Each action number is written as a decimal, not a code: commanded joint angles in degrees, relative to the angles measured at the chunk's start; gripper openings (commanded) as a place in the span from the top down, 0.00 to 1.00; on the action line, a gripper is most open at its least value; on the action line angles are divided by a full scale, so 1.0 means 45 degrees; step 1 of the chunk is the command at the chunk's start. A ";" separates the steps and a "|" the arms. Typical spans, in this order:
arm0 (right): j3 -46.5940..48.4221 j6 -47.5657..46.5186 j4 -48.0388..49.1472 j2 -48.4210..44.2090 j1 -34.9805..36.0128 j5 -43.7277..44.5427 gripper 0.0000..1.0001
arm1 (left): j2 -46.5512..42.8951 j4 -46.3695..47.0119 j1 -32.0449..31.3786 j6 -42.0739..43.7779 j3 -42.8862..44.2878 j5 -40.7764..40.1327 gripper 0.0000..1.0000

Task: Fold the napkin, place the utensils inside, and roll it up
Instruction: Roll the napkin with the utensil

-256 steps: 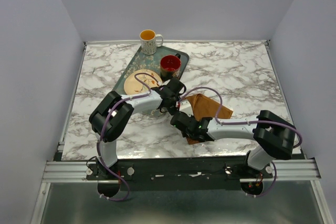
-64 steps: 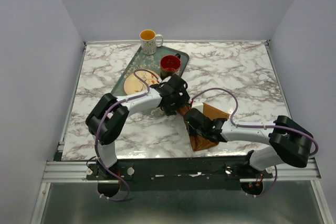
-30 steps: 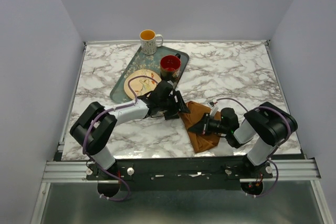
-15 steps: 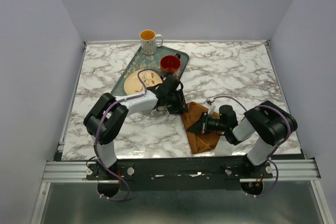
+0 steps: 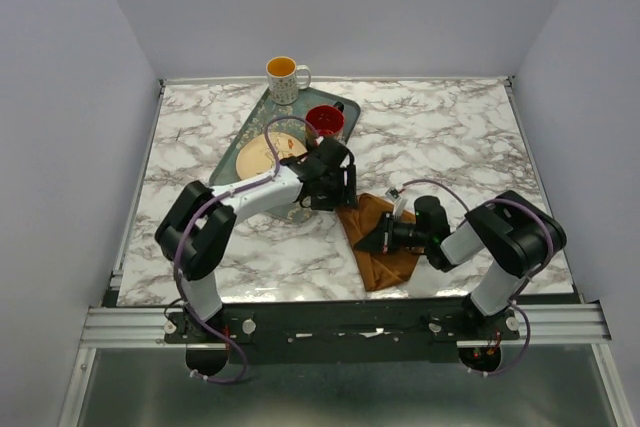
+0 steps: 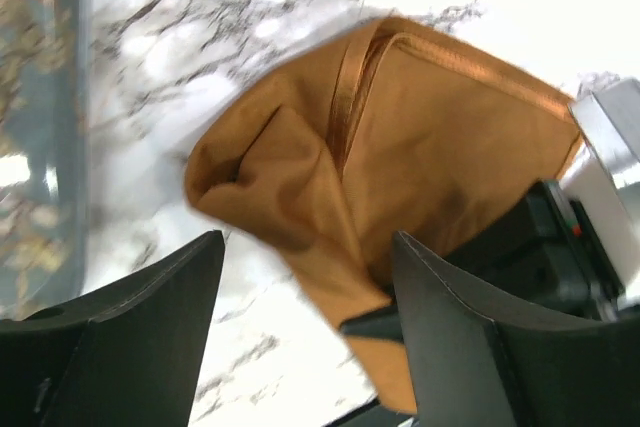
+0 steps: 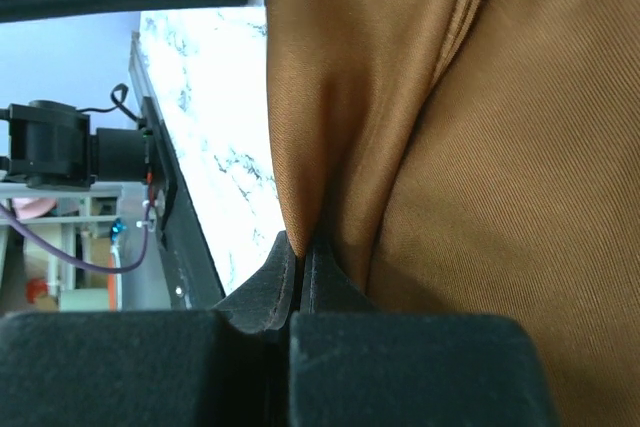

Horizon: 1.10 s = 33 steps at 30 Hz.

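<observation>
Toward the near right of the marble table (image 5: pixel 450 137), the napkin (image 5: pixel 388 252) lies crumpled and partly folded, rust-brown and plain. Its long axis runs from a bunched end on the far left to a pointed corner aimed at the near edge of the table. In the left wrist view a stitched hem runs along the cloth, and a loose flap is folded over at the bunched end. The napkin shows no readable lettering, and the pattern on the white mug (image 5: pixel 286 77) at the far end of the tray (image 5: pixel 232 152) is too small to make out. The left gripper (image 6: pixel 305 332) hangs over the bunched end with its fingers spread wide. Nothing lies between them, and contact with the cloth cannot be confirmed. The right gripper (image 7: pixel 300 265) lies low over the napkin, its fingertips pressed together and pinching a raised fold of the fabric, which climbs in a ridge away from the tips. The dark green tray sits on the far left of the table, apart from the napkin, and carries a plate (image 5: pixel 262 155) and a red mug (image 5: pixel 324 122).
</observation>
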 commanded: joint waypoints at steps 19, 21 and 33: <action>-0.1284 0.3606 0.4964 0.3448 -0.0404 -0.1179 0.99 | -0.1913 0.6598 -0.0043 -0.4270 -0.5382 0.2396 0.18; -0.1265 0.3625 0.4867 0.3273 -0.0404 -0.1121 0.99 | -0.1503 0.6756 -0.0062 -0.4487 -0.5363 0.2494 0.21; -0.1030 0.4794 0.6442 0.4227 -0.0404 -0.1510 0.99 | -0.0330 0.5838 -0.0238 -0.5074 -0.4894 0.2123 0.18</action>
